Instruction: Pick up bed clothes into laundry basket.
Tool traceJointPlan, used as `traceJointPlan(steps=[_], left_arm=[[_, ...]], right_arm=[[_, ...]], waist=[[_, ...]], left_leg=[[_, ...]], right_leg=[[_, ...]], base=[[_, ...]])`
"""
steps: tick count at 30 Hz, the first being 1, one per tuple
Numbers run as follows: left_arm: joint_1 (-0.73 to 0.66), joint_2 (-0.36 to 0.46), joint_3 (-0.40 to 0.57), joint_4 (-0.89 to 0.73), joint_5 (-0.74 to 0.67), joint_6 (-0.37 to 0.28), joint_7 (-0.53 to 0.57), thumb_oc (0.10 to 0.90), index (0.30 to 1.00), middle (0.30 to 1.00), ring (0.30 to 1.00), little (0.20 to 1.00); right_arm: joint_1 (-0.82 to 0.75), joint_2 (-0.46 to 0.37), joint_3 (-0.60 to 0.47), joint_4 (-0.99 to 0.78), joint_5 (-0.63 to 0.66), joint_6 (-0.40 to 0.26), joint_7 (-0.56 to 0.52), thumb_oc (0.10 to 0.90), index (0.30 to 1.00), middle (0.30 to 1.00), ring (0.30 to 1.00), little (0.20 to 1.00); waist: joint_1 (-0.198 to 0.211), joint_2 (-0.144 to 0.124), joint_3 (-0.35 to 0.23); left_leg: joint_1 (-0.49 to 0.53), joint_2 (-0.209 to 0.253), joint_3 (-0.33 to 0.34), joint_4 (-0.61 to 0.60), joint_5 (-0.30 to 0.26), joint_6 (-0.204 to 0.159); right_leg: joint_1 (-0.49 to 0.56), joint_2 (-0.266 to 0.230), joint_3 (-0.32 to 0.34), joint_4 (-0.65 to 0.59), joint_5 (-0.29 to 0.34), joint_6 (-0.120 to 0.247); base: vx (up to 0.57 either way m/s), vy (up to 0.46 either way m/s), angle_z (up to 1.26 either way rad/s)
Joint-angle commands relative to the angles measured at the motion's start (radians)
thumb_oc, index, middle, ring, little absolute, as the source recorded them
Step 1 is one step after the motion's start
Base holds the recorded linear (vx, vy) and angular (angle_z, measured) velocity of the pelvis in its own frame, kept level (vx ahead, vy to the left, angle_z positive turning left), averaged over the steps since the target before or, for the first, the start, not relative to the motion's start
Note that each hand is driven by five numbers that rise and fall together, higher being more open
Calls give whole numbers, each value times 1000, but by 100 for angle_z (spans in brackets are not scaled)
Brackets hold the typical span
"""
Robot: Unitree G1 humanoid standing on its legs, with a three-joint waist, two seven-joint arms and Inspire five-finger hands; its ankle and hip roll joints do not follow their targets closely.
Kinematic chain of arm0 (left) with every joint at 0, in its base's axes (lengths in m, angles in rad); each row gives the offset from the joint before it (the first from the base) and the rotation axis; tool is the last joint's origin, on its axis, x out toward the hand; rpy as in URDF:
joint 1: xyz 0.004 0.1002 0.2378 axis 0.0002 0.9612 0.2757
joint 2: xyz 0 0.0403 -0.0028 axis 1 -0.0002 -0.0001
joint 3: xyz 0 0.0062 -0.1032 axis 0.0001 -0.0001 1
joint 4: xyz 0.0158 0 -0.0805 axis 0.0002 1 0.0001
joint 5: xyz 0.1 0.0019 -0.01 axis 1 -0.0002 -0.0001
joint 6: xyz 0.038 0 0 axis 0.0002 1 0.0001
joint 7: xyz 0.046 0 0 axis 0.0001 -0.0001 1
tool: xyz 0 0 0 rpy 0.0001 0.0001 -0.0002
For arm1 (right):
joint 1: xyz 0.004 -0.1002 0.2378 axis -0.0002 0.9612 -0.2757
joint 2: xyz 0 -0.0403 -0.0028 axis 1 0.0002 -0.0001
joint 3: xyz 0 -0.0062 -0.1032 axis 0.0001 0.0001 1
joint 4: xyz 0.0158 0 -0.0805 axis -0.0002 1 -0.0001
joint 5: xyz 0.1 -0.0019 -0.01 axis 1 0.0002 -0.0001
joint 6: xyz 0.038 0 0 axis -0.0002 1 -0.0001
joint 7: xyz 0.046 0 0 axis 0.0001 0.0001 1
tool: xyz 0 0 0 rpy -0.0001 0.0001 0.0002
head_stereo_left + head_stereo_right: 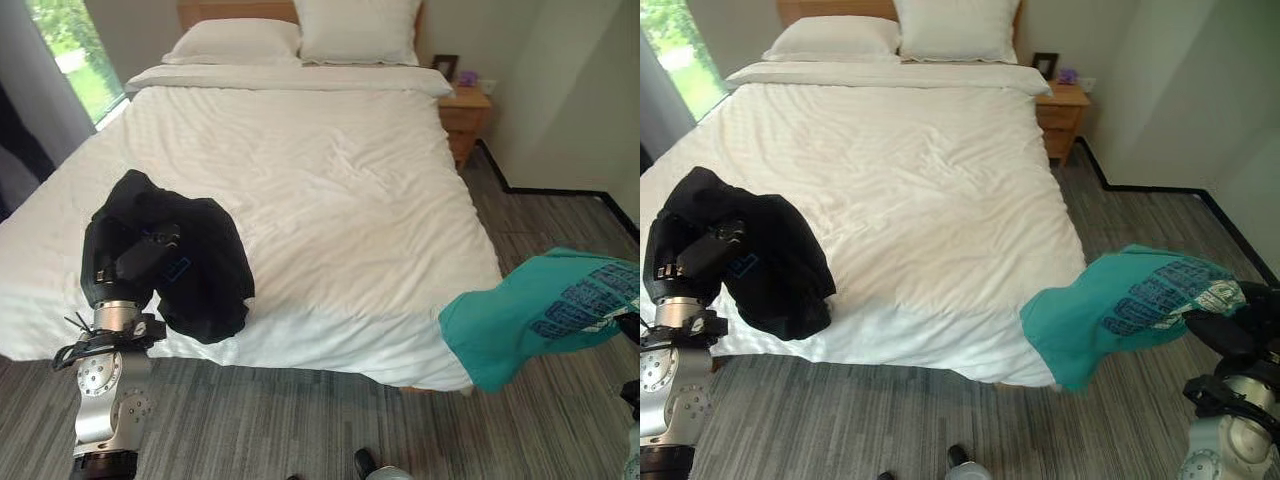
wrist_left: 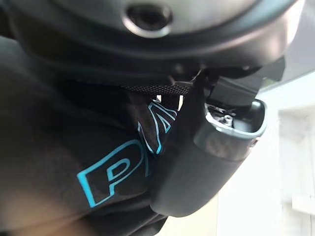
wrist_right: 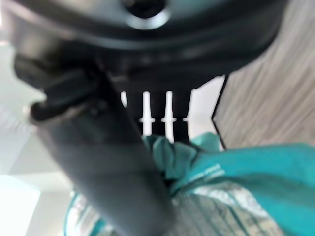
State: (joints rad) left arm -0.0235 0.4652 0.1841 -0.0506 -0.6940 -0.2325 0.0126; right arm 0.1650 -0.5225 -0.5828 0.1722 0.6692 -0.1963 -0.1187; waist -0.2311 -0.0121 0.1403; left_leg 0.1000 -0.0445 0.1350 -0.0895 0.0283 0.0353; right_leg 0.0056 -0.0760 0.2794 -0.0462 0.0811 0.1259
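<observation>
1. Bedroom with grey striped carpet (image 1: 300,410): a wide bed (image 1: 300,200) under a white duvet, two pillows (image 1: 300,35) at the head, a window (image 1: 75,55) on the left and a wooden nightstand (image 1: 465,115) on the far right by the wall.
2. On the left, the left hand (image 1: 135,262) is raised over the near corner of the bed with a black garment (image 1: 205,270) draped over and around it. The wrist view shows the thumb (image 2: 206,167) curled against the cloth (image 2: 74,147), which bears blue lettering — so the hand is closed on the garment, holding it in a bunch.
3. Soft, light and limp, the black cloth hangs in loose folds; it looks likely to sag and trail, so a grip on a gathered wad seems safer than one on an edge.
4. On the right, a teal garment (image 1: 1120,315) stretches from the bed's near corner out over the carpet to the right hand (image 1: 1240,335). The wrist view shows teal cloth (image 3: 187,162) gathered at the hand — the fingers appear clenched around that bunch.
5. Equally limp, the teal piece droops along its free end.
6. No laundry basket can be made out from here, so both pieces are judged picked up but not yet dropped in.
</observation>
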Motion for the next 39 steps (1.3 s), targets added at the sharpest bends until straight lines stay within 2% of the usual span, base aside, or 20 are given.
traceJointPlan(steps=[1,2,3,5,7,8,9,10,12,13,16,18,19,20,21,22,24,26,30,39], left_arm=[[-256,122,-57,-68,7,-113,-28,400,300,300,300,300],[-269,126,-62,-69,7,-113,-27,400,300,300,300,300],[-287,117,-57,-88,3,-114,-28,400,300,300,300,300],[-282,104,-41,-113,-1,-121,-26,400,300,300,300,300],[-271,98,-31,-131,6,-120,-25,400,300,300,300,300],[-231,98,-4,-165,23,-116,-29,400,300,300,300,300],[-188,99,21,-182,32,-108,-33,400,300,300,300,300],[-145,97,42,-203,43,-103,-40,400,300,300,300,300],[-105,89,66,-211,41,-101,-43,400,300,300,300,300],[-82,49,92,-199,41,-104,-41,400,300,300,300,300],[-68,12,93,-178,40,-108,-25,400,300,300,300,300],[-41,-22,87,-177,41,-98,-25,400,300,300,300,300],[-40,-22,87,-178,41,-98,-25,400,300,300,300,300],[60,-66,98,-166,64,-91,-18,400,300,300,300,300],[61,-66,99,-167,64,-91,-18,400,300,300,300,300],[75,-80,100,-154,54,-90,-16,400,300,300,300,300],[91,-119,63,-144,25,-70,-35,400,300,300,300,300],[70,-141,-8,-144,12,-42,-83,400,300,300,300,300],[42,-128,-32,-161,27,-32,-81,400,300,300,300,300],[57,-150,-23,-155,17,-34,-65,400,300,300,300,300]], right_arm=[[-168,-107,-10,-172,-49,-151,-22,400,300,300,300,300],[-171,-104,10,-187,-50,-146,-17,400,300,300,300,300],[-180,-83,37,-211,-64,-139,-20,400,300,300,300,300],[-223,-70,69,-221,-67,-147,-30,400,300,300,300,300],[-244,-60,85,-223,-67,-147,-33,400,300,300,300,300],[-304,-36,140,-225,-70,-149,-33,400,300,300,300,300],[-322,-19,179,-224,-73,-143,-29,400,300,300,300,300],[-325,-2,204,-223,-76,-136,-21,400,300,300,300,300],[-309,27,222,-242,-76,-128,-14,400,300,300,300,300],[-276,75,218,-283,-66,-124,9,400,300,300,300,300],[-250,132,222,-332,-24,-138,16,400,300,300,300,300],[-234,170,244,-371,-3,-139,35,400,300,300,300,300],[-233,171,244,-372,-4,-139,34,400,300,300,300,300],[-277,165,360,-337,-4,-125,51,400,300,300,300,300],[-278,164,361,-335,-3,-126,52,400,300,300,300,300],[-275,174,377,-332,3,-120,58,400,300,300,300,300],[-241,186,389,-352,-30,-104,72,400,300,300,300,300],[-191,183,356,-350,-92,-76,81,400,300,300,300,300],[-123,223,336,-375,-95,-68,87,400,300,300,300,300],[-151,225,365,-365,-113,-55,89,400,300,300,300,300]], waist=[[17,20,74],[20,30,82],[23,35,80],[49,35,64],[66,28,55],[125,25,32],[155,20,29],[167,8,17],[171,1,6],[153,-14,3],[153,-26,-4],[156,-46,11],[157,-45,11],[291,-48,53],[289,-49,50],[301,-51,56],[286,-50,52],[251,-45,33],[215,-41,26],[218,-37,4]], left_leg=[[23,31,27,18,-92,-24],[23,41,52,20,-91,-25],[10,66,135,31,-78,-23],[0,86,241,41,-84,-14],[-2,88,286,48,-90,-13],[-2,105,371,55,-109,-11],[-5,111,423,63,-107,-8],[-13,111,457,65,-104,-9],[-20,123,488,62,-91,-19],[-40,147,499,84,-75,-36],[-60,216,546,154,-52,-82],[-94,275,509,276,-63,-119],[-95,280,509,284,-67,-120],[-137,145,14,345,-96,-127],[-142,144,14,343,-91,-125],[-137,125,-73,350,-113,-127],[-115,93,-142,279,-152,-104],[-78,82,-135,180,-141,-78],[-79,75,-128,154,-127,-70],[-32,64,-116,101,-119,-60]], right_leg=[[-142,2,-210,280,-89,75],[-136,-14,-287,325,-130,67],[-115,-58,-433,438,-200,29],[-76,-110,-574,505,-246,-2],[-55,-138,-620,508,-252,-7],[14,-236,-758,490,-234,1],[44,-271,-825,462,-201,9],[59,-261,-823,400,-173,29],[48,-231,-792,323,-167,30],[50,-183,-719,220,-189,33],[69,-131,-691,142,-181,16],[91,-93,-651,96,-196,-9],[92,-91,-650,95,-197,-10],[66,-53,-493,108,-196,-30],[61,-55,-493,107,-192,-30],[52,-46,-446,113,-190,-33],[34,-31,-392,100,-177,-38],[23,-8,-368,74,-161,-41],[11,-7,-364,90,-169,-41],[35,-14,-369,78,-167,-38]], base=[[-283,149,-114],[-244,131,-193],[-249,67,-178],[-201,10,-157],[-103,-33,-181],[-145,-51,-232],[-191,-75,-271],[-132,-134,-267],[-46,-198,-175],[-13,-215,-125],[3,-312,-92],[14,-278,-45],[18,-197,-78],[-18,-125,-109],[3,-165,-267],[1,-53,-446],[-34,-4,-296],[-44,101,0],[-8,80,42],[-13,40,11]])
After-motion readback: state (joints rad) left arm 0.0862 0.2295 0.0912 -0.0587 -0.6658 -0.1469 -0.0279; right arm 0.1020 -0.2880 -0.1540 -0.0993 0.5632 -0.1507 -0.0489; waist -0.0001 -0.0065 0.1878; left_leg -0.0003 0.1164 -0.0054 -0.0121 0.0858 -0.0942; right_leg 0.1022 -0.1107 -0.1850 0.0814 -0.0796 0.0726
